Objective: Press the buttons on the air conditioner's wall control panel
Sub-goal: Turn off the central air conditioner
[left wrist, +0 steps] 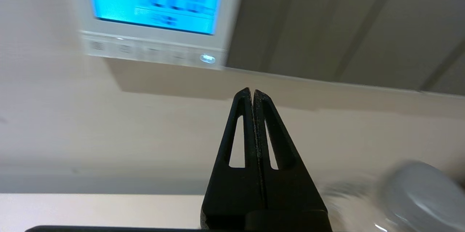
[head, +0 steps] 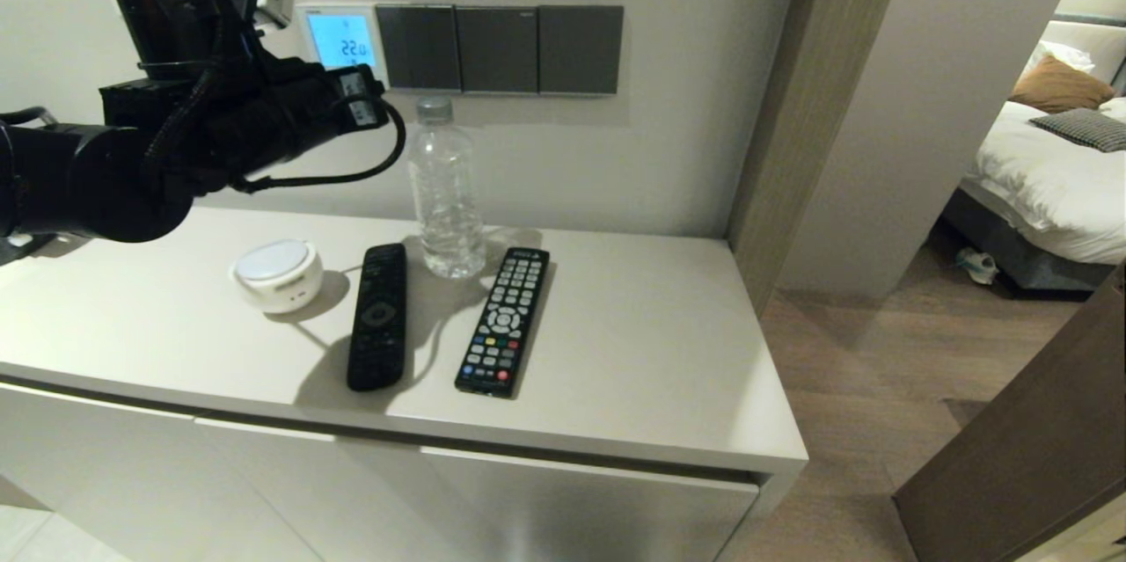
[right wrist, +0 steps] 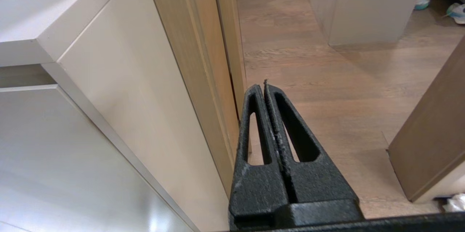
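Observation:
The air conditioner's wall control panel (head: 339, 39) is a small white square on the wall, its screen lit blue with digits. In the left wrist view the panel (left wrist: 232, 14) shows close, with the row of pale buttons (left wrist: 152, 50) along its lower edge; the one nearest the switch plates (left wrist: 207, 58) glows. My left gripper (head: 376, 96) is raised in front of the wall, shut and empty. Its tips (left wrist: 253, 92) sit just below the panel's lower corner, apart from the buttons. My right gripper (right wrist: 264, 86) is shut and empty, parked low beside the cabinet's side.
Three dark grey switch plates (head: 499, 49) adjoin the panel. On the cabinet top (head: 660, 351) stand a clear bottle (head: 447, 193) to the right of the left gripper, two black remotes (head: 378, 316) (head: 504, 320) and a white round device (head: 277, 273). A wooden door frame (head: 774, 105) is at right.

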Controlling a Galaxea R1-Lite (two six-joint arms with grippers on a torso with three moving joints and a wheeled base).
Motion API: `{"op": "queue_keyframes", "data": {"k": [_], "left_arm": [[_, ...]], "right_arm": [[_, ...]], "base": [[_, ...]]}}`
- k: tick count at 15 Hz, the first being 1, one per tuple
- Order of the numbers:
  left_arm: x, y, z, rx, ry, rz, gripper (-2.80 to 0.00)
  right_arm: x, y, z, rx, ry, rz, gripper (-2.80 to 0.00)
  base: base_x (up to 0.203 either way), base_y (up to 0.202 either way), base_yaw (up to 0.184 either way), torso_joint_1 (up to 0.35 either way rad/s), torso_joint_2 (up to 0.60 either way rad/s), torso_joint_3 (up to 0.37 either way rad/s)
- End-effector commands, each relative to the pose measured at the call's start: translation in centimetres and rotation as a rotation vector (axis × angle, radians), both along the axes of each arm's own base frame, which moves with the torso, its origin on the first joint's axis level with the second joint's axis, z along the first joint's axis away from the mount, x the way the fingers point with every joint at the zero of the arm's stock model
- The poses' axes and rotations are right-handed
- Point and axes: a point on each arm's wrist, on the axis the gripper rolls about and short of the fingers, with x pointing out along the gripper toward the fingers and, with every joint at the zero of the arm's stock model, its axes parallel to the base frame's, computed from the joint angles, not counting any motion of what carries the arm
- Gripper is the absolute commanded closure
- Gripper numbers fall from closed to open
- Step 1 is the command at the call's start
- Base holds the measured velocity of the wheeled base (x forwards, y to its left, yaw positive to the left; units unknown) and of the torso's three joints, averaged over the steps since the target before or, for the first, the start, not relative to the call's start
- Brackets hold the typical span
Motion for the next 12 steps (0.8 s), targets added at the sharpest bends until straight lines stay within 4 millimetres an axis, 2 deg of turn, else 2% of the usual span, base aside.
{"op": "queue_keyframes", "data": {"k": [1,7,12], "left_arm": [[0.4,0.2,-0.1,-0.002,-0.002,0.008,0.0],[1.6,-0.1,-1.3,0.006,0.027,0.008,0.0],[2.1,0.6,-1.1,-0.004,0.017,0.032,0.0]], "right_arm": [[0.0,0.0,0.0,0.0,0.003,0.0,0.0],[0.0,0.0,0.0,0.0,0.003,0.0,0.0],[0.0,0.0,0.0,0.0,0.003,0.0,0.0]], "base": [[0.0,0.0,0.0,0.0,0.0,0.0],[0.0,0.0,0.0,0.0,0.0,0.0],[0.0,0.0,0.0,0.0,0.0,0.0]]}}
